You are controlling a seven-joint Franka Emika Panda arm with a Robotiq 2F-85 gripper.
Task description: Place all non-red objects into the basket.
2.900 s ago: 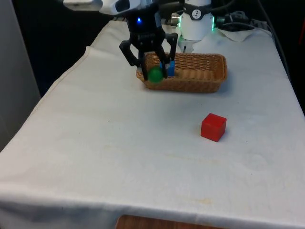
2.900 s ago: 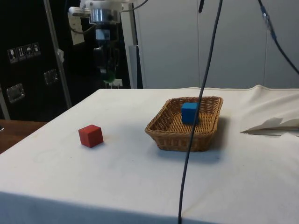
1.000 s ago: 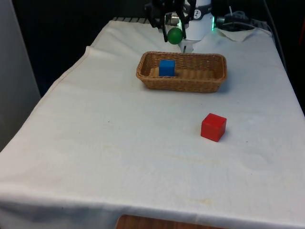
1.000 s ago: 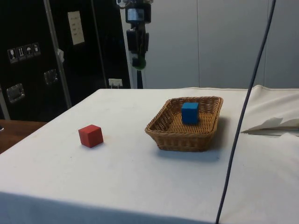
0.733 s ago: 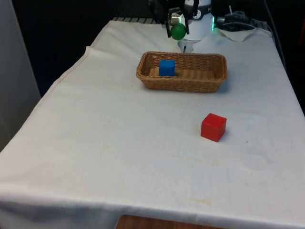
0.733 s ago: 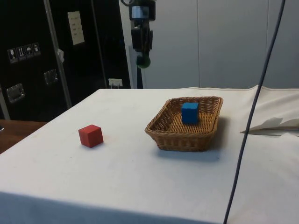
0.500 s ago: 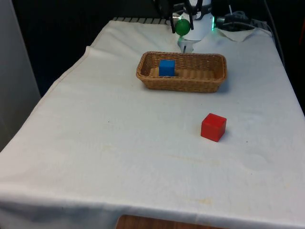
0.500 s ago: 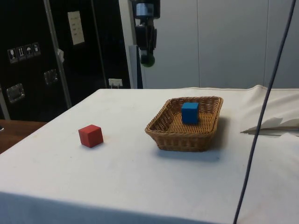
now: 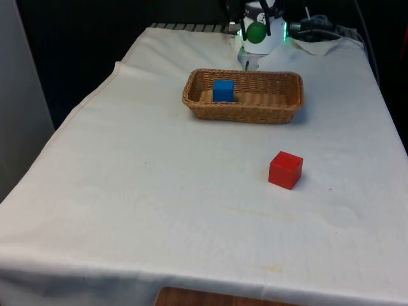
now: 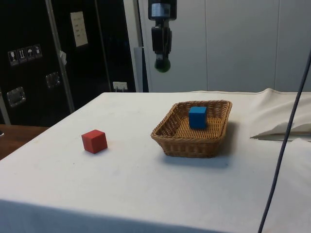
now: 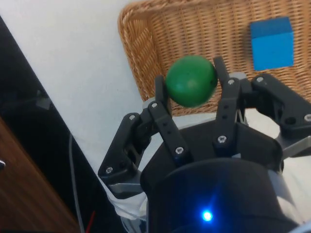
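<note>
We see the basket (image 9: 243, 97) toward the table's (image 9: 159, 191) far end, with one cube (image 9: 223, 90) in it at the front view's left. Another cube (image 9: 285, 169) sits on the cloth nearer the camera, well apart. Above the basket's near edge, the gripper (image 11: 190, 87) holds a ball (image 9: 255, 32).

Desk (image 9: 159, 191) draped in a white cloth (image 10: 146, 194), hanging over the edges; wicker basket (image 9: 264, 111) set near the far end, long side across the width, roughly midway between the side edges; blue cube (image 9: 223, 90) inside it, toward the end at the front view's left; red cube (image 9: 285, 169) directly on the cloth, closer to the near edge than the basket and well apart from it, toward the edge at the front view's right; crumpled white fabric (image 10: 286, 127) at the far end, beyond the basket.
</note>
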